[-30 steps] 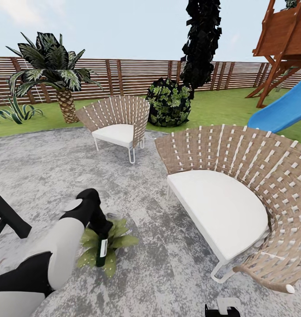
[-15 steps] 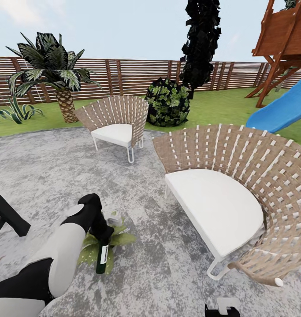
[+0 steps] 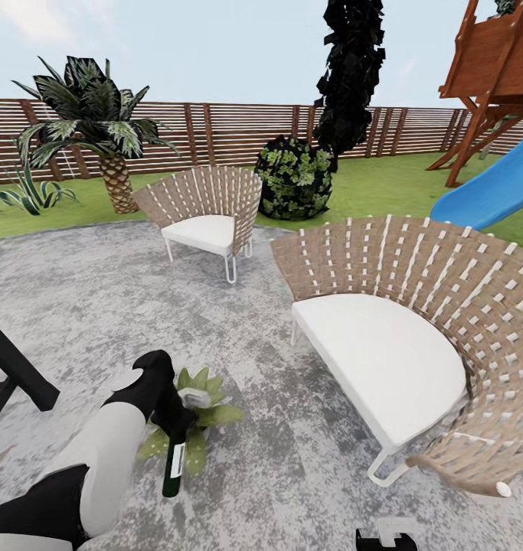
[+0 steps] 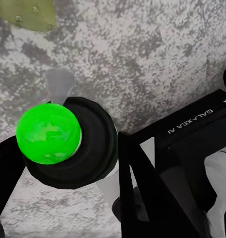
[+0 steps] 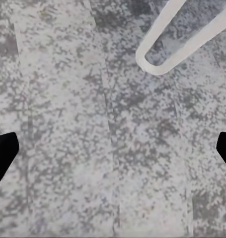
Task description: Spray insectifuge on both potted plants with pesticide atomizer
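The left gripper (image 3: 177,417) pinched the atomizer (image 3: 174,464), which hung tilted beside a potted plant (image 3: 204,413) on the grey patio (image 3: 100,306). A woven chair (image 3: 399,344) stood near, to the right. The right gripper (image 5: 113,148) was spread above the patio.

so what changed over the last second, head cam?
The left hand, shut on the pesticide atomizer, tilted the bottle's base out toward the robot's left, spray head over the potted plant. The view wobbled slightly, so the camera moved. The grip, plant, chairs and right hand, open over the patio, are unchanged.
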`<state>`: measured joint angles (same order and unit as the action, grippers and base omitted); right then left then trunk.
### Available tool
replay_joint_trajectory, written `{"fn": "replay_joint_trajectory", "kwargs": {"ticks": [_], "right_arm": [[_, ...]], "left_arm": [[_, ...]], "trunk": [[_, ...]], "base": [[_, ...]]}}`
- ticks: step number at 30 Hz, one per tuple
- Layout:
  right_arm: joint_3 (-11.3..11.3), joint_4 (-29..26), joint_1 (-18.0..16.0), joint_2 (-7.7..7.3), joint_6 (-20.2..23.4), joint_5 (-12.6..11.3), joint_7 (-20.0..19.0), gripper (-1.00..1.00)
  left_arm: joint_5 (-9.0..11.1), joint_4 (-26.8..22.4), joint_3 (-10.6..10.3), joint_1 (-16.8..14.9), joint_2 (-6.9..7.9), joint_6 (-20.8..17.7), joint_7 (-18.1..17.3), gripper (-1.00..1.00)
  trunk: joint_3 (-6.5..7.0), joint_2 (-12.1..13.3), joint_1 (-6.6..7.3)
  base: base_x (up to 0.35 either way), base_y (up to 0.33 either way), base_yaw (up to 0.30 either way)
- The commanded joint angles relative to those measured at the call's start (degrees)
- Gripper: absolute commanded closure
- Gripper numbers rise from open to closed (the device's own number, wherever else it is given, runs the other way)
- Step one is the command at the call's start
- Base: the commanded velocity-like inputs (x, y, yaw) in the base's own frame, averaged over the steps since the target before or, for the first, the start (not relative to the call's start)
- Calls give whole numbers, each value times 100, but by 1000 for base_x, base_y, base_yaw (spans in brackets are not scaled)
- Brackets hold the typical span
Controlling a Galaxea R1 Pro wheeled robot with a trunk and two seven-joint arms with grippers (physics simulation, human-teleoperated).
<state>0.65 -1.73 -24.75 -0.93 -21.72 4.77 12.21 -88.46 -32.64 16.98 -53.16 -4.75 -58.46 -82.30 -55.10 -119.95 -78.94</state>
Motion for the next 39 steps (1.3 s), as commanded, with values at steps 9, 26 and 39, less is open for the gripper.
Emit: {"fn": "replay_joint_trajectory", "kwargs": {"ticks": [9, 26, 39], "right_arm": [[5, 6, -4, 1, -1, 51, 44, -100], [5, 6, -4, -2, 1, 51, 44, -100], [5, 6, -4, 3, 1, 51, 41, -100]], "left_arm": [[-58, -14, 43, -4, -4, -60, -50, 100], [567, -21, 42, 345, 717, 168, 12, 100], [2145, -21, 293, 991, 784, 1557, 1247, 100]], "trunk": [[-5, -2, 1], [-5, -2, 1], [-5, -2, 1]], "base": [[-61, 291, 0], [-270, 197, 0], [-27, 34, 0]]}}
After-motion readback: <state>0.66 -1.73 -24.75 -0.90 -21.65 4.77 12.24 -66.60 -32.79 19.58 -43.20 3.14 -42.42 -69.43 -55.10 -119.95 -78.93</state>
